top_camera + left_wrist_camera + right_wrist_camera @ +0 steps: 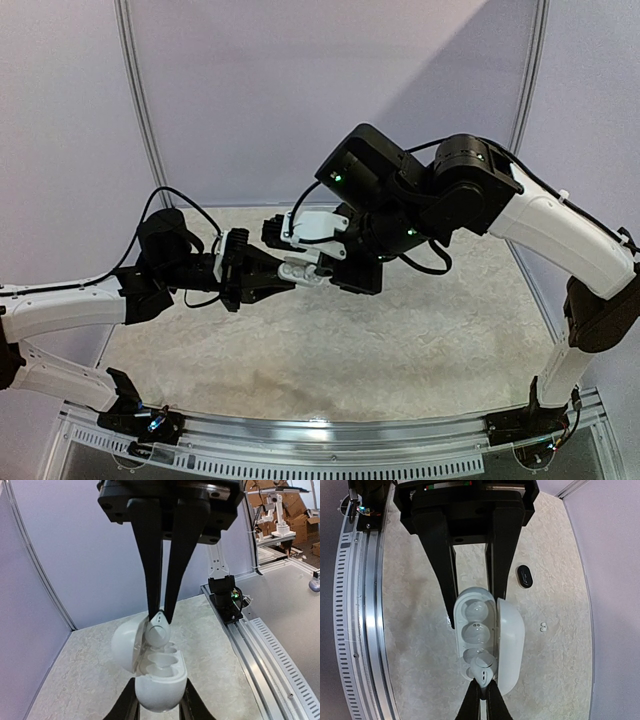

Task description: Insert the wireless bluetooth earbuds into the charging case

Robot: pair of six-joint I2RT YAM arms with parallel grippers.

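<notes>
Two grippers meet above the table (420,645). Your right gripper (481,689) is pressed together on a white earbud (483,672), which sits at the case's nearest well. Your left gripper (160,702) clamps the open white case (474,622) by its base. Farther out, on the lid side, lie two loose earbuds (543,626) and a black case (524,576).

Left arm (60,310): comes in low from the left, forearm roughly level, wrist pointing toward centre. Left tool (474,607): jaws closed on the sides of the open charging case (159,687), held in the air. Right arm (560,225): elbow raised, wrist folded down and back toward the left tool. Right tool (161,616): fingertips pinched together on a white earbud (158,630), tip to tip with the left tool.
</notes>
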